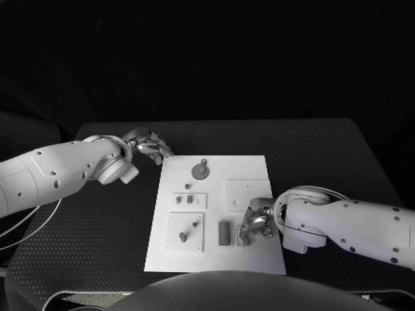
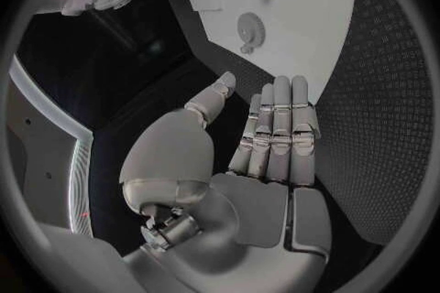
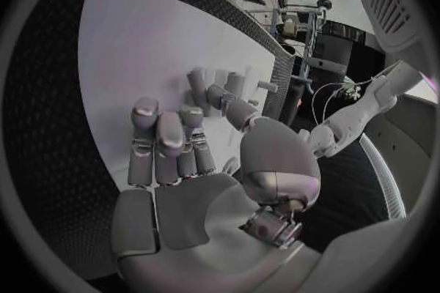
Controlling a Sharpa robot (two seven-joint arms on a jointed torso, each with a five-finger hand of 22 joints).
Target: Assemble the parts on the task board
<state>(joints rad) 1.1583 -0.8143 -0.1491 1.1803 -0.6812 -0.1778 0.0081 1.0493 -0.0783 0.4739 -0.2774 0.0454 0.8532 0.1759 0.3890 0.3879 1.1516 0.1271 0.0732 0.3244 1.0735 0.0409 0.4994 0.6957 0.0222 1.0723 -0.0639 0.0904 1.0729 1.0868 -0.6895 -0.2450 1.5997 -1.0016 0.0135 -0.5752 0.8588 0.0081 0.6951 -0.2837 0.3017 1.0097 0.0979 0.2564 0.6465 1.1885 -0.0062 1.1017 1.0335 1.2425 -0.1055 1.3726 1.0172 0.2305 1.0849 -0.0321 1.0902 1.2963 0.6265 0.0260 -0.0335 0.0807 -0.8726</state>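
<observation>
Now right robot hand (image 1: 256, 222) over task board (image 1: 245, 170), holding a cylinder.

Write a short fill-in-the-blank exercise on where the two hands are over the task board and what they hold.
1. The task board is a plate of ____ colour on the black table.
2. The left hand hovers at the board's far ____ corner.
3. The left hand's fingers lie flat and side by side and hold ____.
4. The right hand is low over the ____ half of the board, beside an upright part.

Missing words: white; left; nothing; near
</observation>
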